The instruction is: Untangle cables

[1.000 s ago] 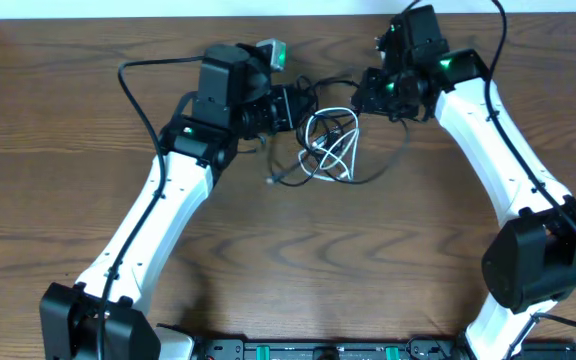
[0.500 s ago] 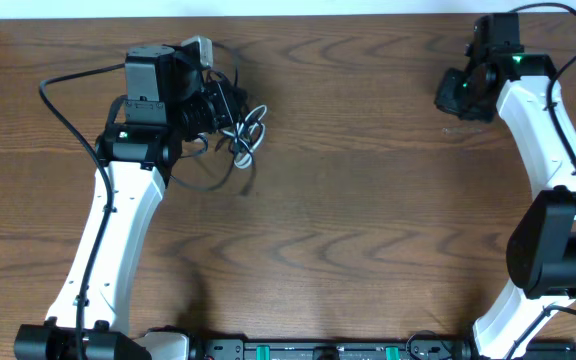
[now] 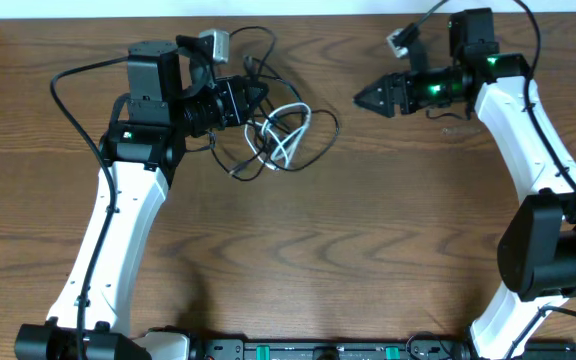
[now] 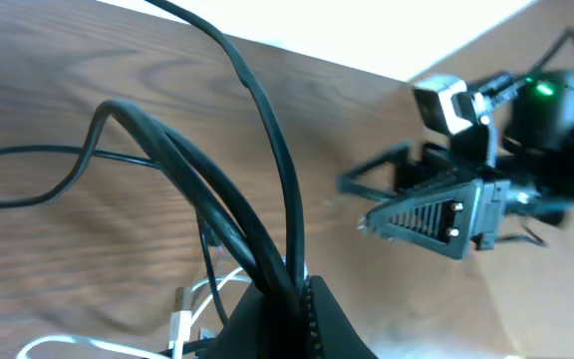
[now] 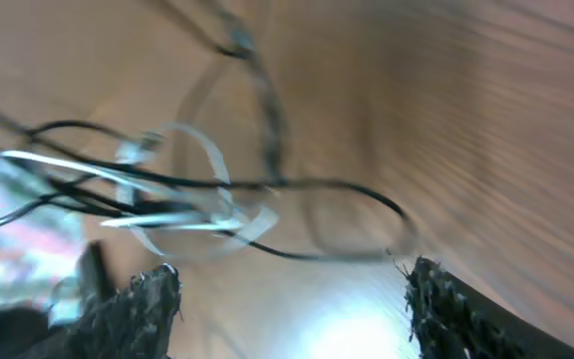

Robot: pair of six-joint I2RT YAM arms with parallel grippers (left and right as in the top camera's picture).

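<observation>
The black cable [image 3: 320, 140] and the white cable [image 3: 286, 138] hang tangled together from my left gripper, above the table. My left gripper [image 3: 253, 98] is shut on the black cable at the tangle's left edge; in the left wrist view the black strands [image 4: 257, 239] run into the closed jaws [image 4: 292, 299], with the white cable [image 4: 182, 319] just below left. My right gripper [image 3: 365, 98] is open and empty, to the right of the tangle and pointing at it. The right wrist view shows the blurred black cable [image 5: 297, 184] and white cable [image 5: 182, 214] ahead of the open fingers [image 5: 292, 299].
The brown wooden table [image 3: 318, 250] carries the two robot arms and a black board with green connectors along its near edge. Thick black robot wires loop near each arm, one at upper left [image 3: 78, 75]. The table's far edge meets a white wall [image 3: 298, 6] just behind both grippers.
The tangle has spread right from beside the left gripper to above the table's upper centre. The right arm swung left and now points at the tangle. The left gripper stays shut on the black cable.
</observation>
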